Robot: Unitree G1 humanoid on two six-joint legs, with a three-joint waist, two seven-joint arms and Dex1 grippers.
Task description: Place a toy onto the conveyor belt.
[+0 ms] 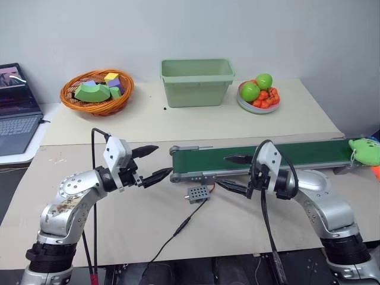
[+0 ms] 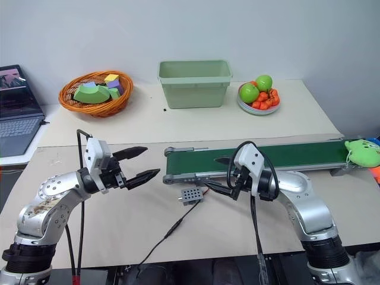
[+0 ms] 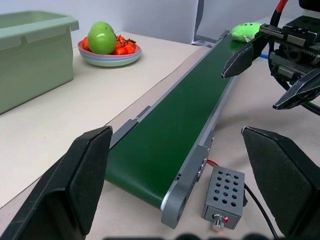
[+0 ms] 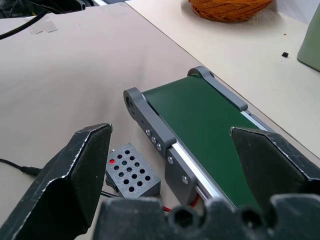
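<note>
- Pale beige tabletop set against a plain grey-white wall carries everything; a long, narrow dark-green conveyor belt in a grey metal frame runs across it in front of the robot.
- The small, rounded lime-green plush toy lies at the belt's far right end, seemingly touching the frame there; whether it rests on the belt itself I cannot tell.
- The right gripper hangs near the belt's middle, its two black fingers spread and empty, pointing left, so the toy lies well off to its right and behind its fingertips. It is the nearer arm by far.
- The left gripper hovers just off the belt's left end, fingers wide apart, holding nothing, well apart from the toy.
- A small grey perforated control box with a black cable sits just beside the belt frame, below the grippers.
- Further back stand an orange wicker basket of foam blocks, a pale green plastic bin and a bowl of green apples and small red fruit; none blocks the way.
- An open laptop sits at the far left.
</note>
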